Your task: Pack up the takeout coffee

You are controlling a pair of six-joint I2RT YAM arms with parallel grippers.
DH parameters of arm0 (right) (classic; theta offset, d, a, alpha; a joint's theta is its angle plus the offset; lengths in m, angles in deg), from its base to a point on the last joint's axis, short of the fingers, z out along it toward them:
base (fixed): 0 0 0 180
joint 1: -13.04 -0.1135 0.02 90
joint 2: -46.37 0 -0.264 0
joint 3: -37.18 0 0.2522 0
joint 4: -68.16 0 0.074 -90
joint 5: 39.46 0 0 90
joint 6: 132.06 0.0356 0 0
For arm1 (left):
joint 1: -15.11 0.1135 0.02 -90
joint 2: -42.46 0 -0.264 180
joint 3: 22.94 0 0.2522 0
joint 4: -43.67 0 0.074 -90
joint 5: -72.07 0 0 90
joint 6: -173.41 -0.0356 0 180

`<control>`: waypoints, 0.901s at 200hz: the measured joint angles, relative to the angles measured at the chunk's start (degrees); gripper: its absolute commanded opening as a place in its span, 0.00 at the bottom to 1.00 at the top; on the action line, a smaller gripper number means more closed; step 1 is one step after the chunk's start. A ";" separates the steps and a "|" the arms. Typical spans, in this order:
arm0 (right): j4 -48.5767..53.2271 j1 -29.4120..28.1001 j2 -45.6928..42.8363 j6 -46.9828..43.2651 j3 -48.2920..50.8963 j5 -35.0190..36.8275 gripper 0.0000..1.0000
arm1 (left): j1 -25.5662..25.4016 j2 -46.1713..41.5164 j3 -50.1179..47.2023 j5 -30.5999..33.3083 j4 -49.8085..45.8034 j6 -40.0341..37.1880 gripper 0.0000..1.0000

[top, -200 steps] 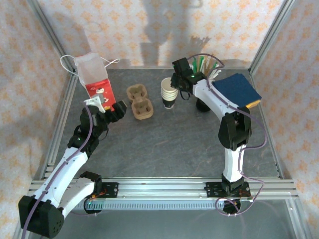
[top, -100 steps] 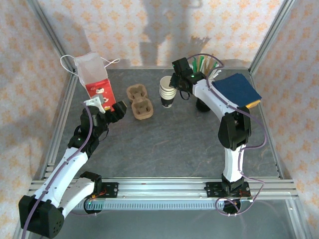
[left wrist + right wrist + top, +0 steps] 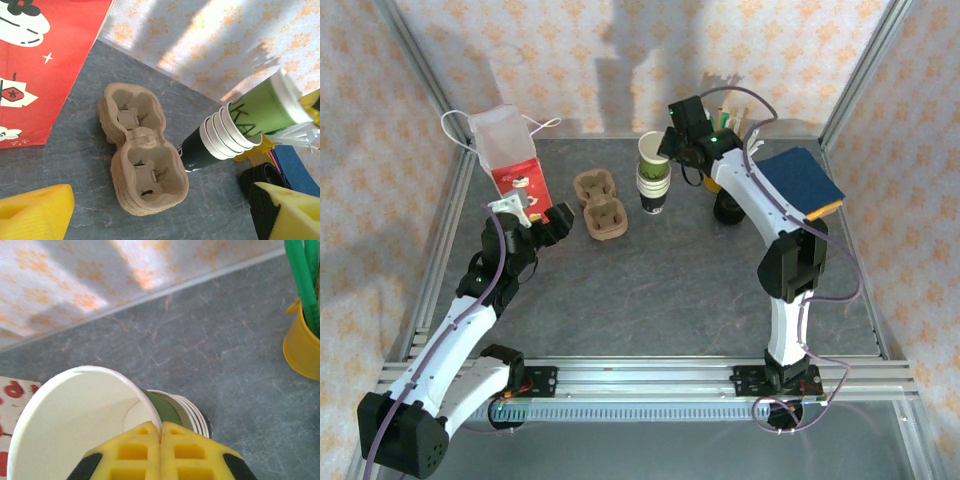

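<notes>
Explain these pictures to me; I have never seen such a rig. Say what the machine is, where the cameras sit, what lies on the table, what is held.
Two robot arms stand at a grey table, each ending in a two-finger gripper. One picture looks down from above; two come from wrist cameras. On the table: a red bag, a cardboard cup tray, a stack of paper cups, a yellow mug of sticks. The right gripper is shut on the rim of the top cup, partly nested in the stack. The left gripper is open and empty.
</notes>
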 measured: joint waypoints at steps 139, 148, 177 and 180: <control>-3.34 -13.31 -38.34 -1.36 42.86 9.14 0.00 | 0.00 4.50 1.20 2.38 1.38 0.02 0.91; -4.70 -14.03 -39.23 -0.52 47.65 8.79 0.00 | 0.00 4.72 1.22 2.38 1.44 0.02 0.91; -9.75 -14.91 -40.15 2.51 59.74 7.10 0.00 | 0.00 4.94 1.31 2.38 1.81 0.02 0.91; -10.25 -14.91 -40.13 2.86 60.59 7.04 0.00 | 0.00 4.94 1.29 2.38 1.81 0.02 0.91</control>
